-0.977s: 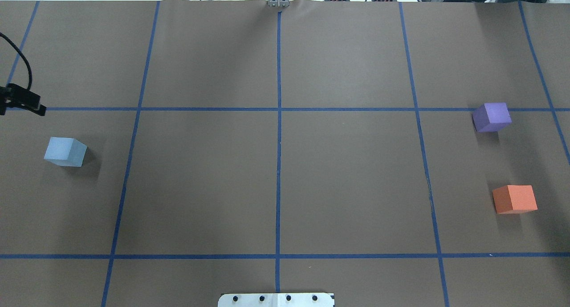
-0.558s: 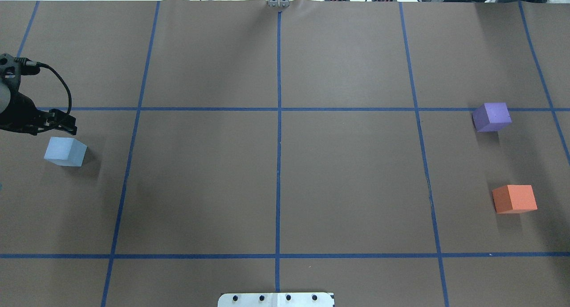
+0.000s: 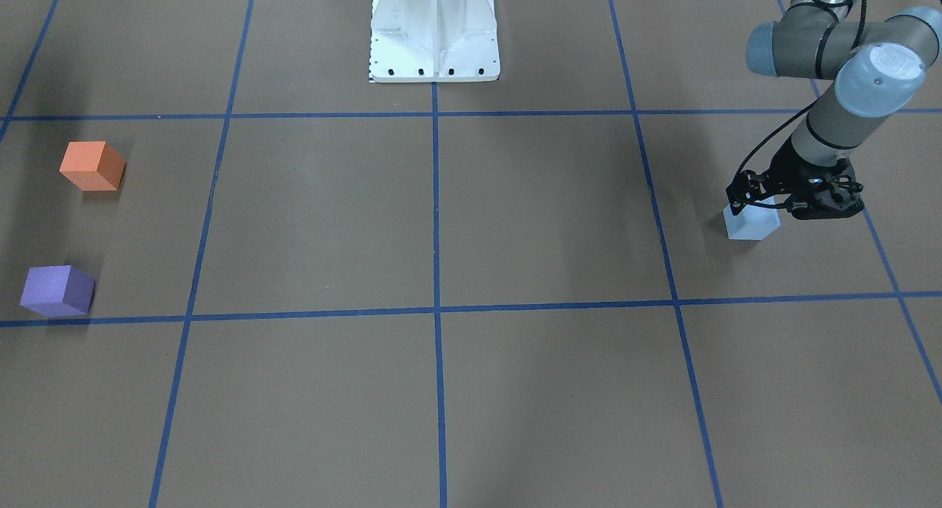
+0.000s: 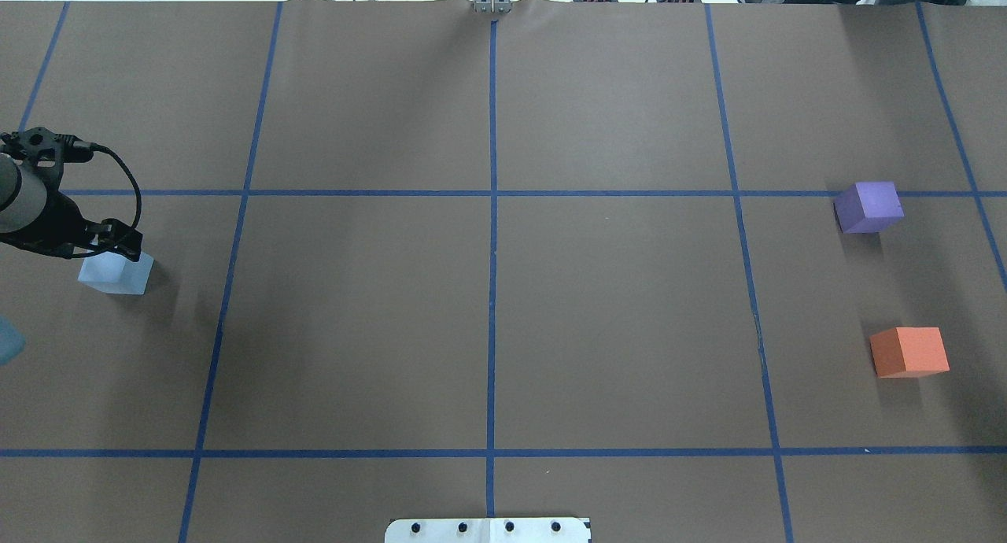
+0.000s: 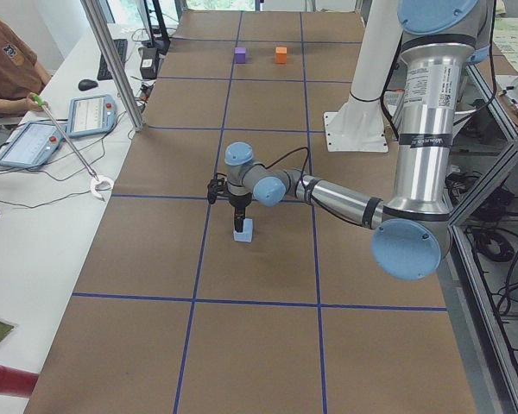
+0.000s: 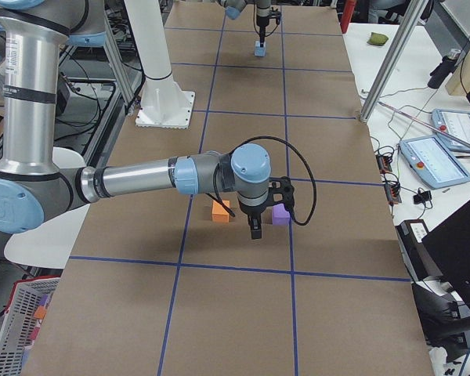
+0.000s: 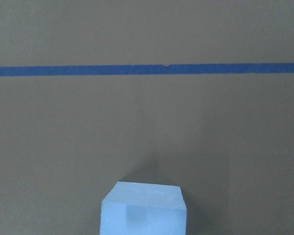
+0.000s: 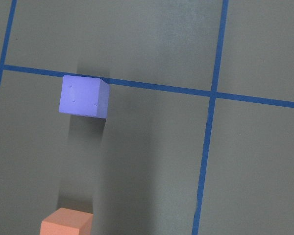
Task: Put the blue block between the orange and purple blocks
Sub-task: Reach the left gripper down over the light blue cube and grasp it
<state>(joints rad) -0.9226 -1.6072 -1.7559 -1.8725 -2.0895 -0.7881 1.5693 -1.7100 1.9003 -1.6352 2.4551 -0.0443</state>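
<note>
The light blue block point(image 4: 118, 275) sits at the table's far left; it also shows in the front view point(image 3: 751, 226) and at the bottom of the left wrist view point(image 7: 144, 210). My left gripper point(image 4: 119, 248) hovers right over it, pointing down, jaws apparently open, holding nothing. The purple block point(image 4: 868, 207) and the orange block point(image 4: 910, 352) sit apart at the far right, with a gap between them. My right gripper point(image 6: 254, 232) hangs above these two and shows only in the right side view, so I cannot tell whether its jaws are open or closed.
The robot's white base plate point(image 3: 434, 29) stands at the middle of the near edge. Blue tape lines point(image 4: 492, 212) divide the brown table into a grid. A side desk with tablets point(image 5: 52, 138) and a metal post point(image 5: 112, 60) flank the table.
My left gripper has come in from the left edge and moved over the blue block. The blocks have not moved.
</note>
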